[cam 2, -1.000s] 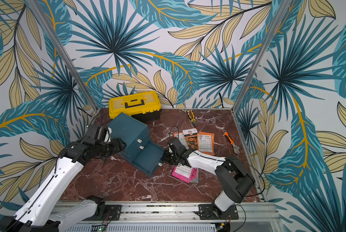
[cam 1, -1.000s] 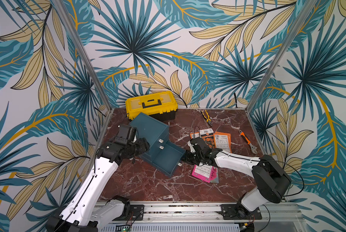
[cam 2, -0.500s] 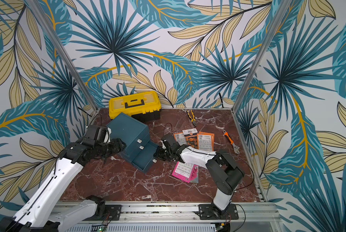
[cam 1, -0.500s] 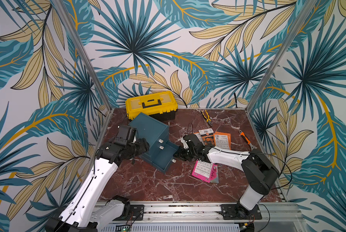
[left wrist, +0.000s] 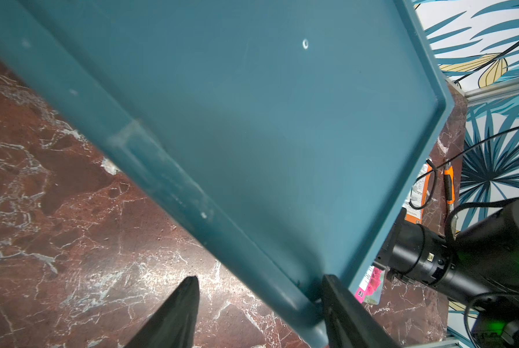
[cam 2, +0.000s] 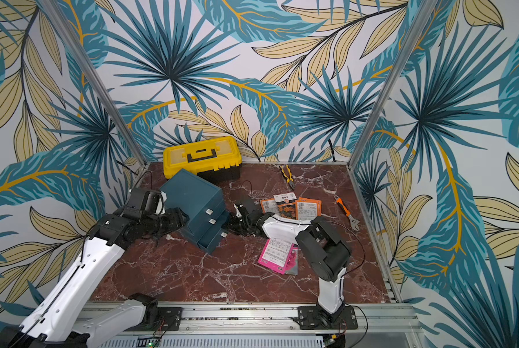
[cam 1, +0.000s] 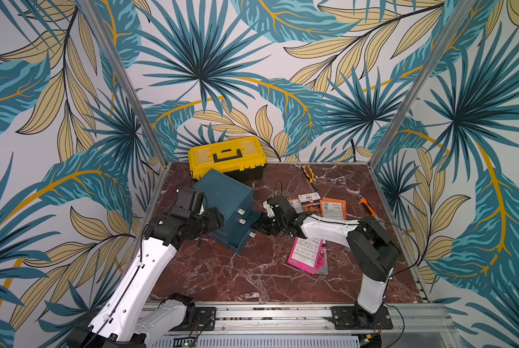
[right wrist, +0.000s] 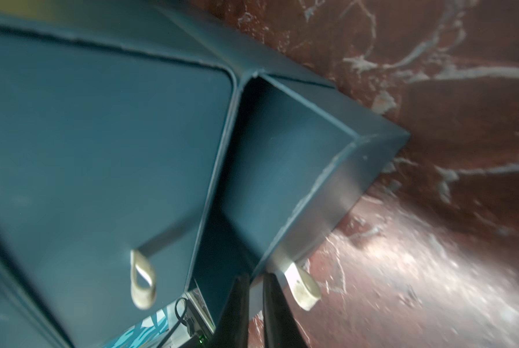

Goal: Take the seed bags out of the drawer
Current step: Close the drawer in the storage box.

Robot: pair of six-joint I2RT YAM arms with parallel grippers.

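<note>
Over the last second my right tool [cam 1: 256,226] has travelled toward the cabinet [cam 1: 222,189], and the bottom drawer [cam 1: 242,241] has gone in with it. A second ago that drawer stood pulled far out over the worktop [cam 1: 237,280]. Half a second ago it was roughly halfway home. Now only a short lip of it sticks out past the cabinet front. My right elbow [cam 1: 372,256] has swung in behind the tool, toward the middle of the worktop.
</note>
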